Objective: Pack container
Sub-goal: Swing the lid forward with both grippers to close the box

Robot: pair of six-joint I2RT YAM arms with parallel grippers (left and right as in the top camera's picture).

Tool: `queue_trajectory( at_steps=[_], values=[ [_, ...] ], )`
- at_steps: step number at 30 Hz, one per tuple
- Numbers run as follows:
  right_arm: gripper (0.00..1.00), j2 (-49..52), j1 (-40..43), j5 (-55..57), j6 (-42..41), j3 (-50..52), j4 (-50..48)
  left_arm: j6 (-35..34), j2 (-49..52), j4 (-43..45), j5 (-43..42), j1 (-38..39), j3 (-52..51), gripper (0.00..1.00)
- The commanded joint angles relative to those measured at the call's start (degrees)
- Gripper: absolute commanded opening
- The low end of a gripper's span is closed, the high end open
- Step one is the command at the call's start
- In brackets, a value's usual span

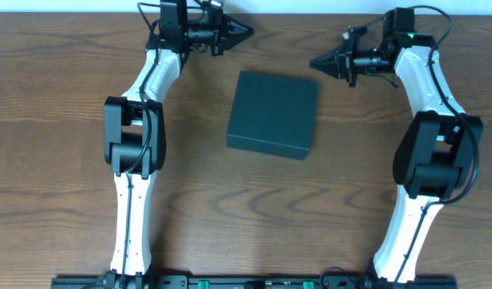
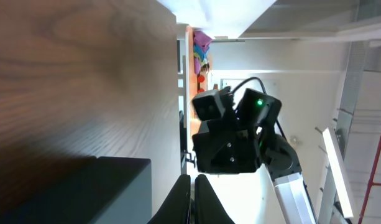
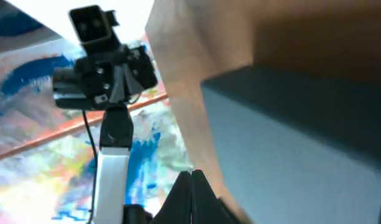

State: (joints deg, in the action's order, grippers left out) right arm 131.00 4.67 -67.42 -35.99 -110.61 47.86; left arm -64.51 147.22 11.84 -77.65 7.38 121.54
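Status check, pack-container run.

Dark teal-black square rigid container (image 1: 274,115) sits flat near the centre of the brown wood-grain desk (image 1: 69,201), lid down and flush all round as far as I can see. Nothing lies on top of it. It is turned a little askew to the desk edge.

Left hand (image 1: 244,32), black, two-fingered: clenched, fingers pressed tip to tip, grasping nothing. It hangs past the far-left corner of the container, apart from it, pointing twd the right side.

Right hand (image 1: 316,63), same build: also clenched and empty. It hangs just off the container's far-right corner, no contact, pointing back twd the left hand.

Progress, my judgement: at the v. start or the v. end, can't say which. No loose goods in any view, and the inside of the container is hidden by the lid. If packing is to come, then lid-opening, loading and closing are all left. If it is packed, nothing visible is left to do.

Counts:
- container: 1
- white-and-black jointed arms: 2, i.e. left arm (image 1: 141,96) and right arm (image 1: 426,88)
- hands: 2, both empty
- items to pack on desk: 0 visible
- other objects on desk: 0 visible
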Motion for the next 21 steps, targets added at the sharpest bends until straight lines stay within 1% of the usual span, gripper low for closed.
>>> queue_trajectory(
  at_steps=[1, 2, 3, 5, 6, 7, 8, 9, 10, 11, 12, 13, 14, 15, 16, 17, 18, 19, 20, 21],
  values=[
    [0.02, -1.6, 0.5, -4.3, -3.5, -0.4, -7.1, 0.2, -4.3, 1.0, 0.0, -2.1, 1.3, 0.06],
    [0.02, -1.8, 0.5, -5.9, -4.3, -0.4, -10.5, 0.8, -5.7, 2.1, -1.2, -2.3, 1.3, 0.06],
    [0.02, -2.8, 0.5, -5.2, -2.5, -0.4, -11.8, 3.4, -7.4, 3.1, -3.2, -2.4, 1.3, 0.05],
    [0.02, -6.4, 0.0, -0.1, 6.2, -0.4, -10.7, 8.2, -11.4, 3.3, -7.6, -2.3, 1.3, 0.05],
    [0.02, -8.0, -0.1, 2.4, 8.2, -0.4, -9.4, 9.8, -13.0, 3.6, -9.0, -2.3, 1.3, 0.06],
    [0.09, -10.8, -0.1, 6.4, 10.9, -0.4, -7.1, 10.2, -15.5, 4.3, -9.3, -2.7, 1.3, 0.05],
    [0.23, -13.7, 0.3, 10.5, 12.5, -0.4, -4.7, 8.6, -17.7, 4.3, -6.8, -3.3, 1.3, 0.19],
    [0.32, -16.2, 0.7, 14.5, 12.2, -0.4, -2.3, 4.4, -19.4, 3.9, -1.6, -4.0, 1.3, 0.43],
    [0.38, -18.2, 0.8, 18.5, 10.7, -0.4, -0.3, -1.0, -20.7, 2.2, 3.3, -4.6, 1.3, 0.46],
    [0.43, -20.5, 0.8, 24.0, 8.8, -0.4, 1.9, -4.7, -21.9, 1.5, 8.7, -5.1, 1.3, 0.55],
    [0.46, -22.7, 0.8, 28.9, 7.5, -0.4, 3.9, -5.9, -22.8, 1.1, 13.0, -5.3, 1.3, 0.74],
    [0.49, -25.4, 0.5, 34.9, 6.0, -0.4, 6.1, -6.3, -24.1, -1.8, 18.1, -5.5, 1.3, 0.80],
    [0.58, -28.4, 0.0, 40.7, 4.9, -0.4, 8.1, -5.7, -25.7, -8.5, 24.5, -5.5, 1.3, 0.82],
    [0.63, -30.2, -0.3, 43.8, 4.7, -0.4, 9.1, -4.9, -27.0, -14.4, 29.6, -5.5, 1.3, 0.84],
    [0.68, -32.7, -0.7, 47.7, 4.7, -0.4, 10.4, -1.9, -28.5, -20.0, 35.1, -5.4, 1.3, 0.86],
    [0.69, -34.7, -1.0, 51.4, 5.0, -0.4, 11.7, 2.2, -29.9, -25.2, 39.1, -5.3, 1.4, 0.96],
    [0.72, -36.8, -1.3, 55.4, 6.3, -0.4, 13.1, 8.0, -31.6, -30.6, 41.9, -5.2, 1.4, 0.96],
    [0.76, -38.8, -1.7, 59.4, 9.9, -0.4, 14.4, 16.2, -33.3, -36.7, 45.6, -5.2, 1.4, 0.96],
    [0.78, -40.2, -2.0, 62.5, 13.0, -0.4, 15.5, 25.7, -35.2, -43.8, 51.0, -5.0, 1.4, 0.96],
    [0.81, -41.1, -2.1, 65.1, 16.7, -0.4, 16.7, 36.7, -36.6, -49.1, 56.7, -4.6, 1.4, 0.96]
  ],
)
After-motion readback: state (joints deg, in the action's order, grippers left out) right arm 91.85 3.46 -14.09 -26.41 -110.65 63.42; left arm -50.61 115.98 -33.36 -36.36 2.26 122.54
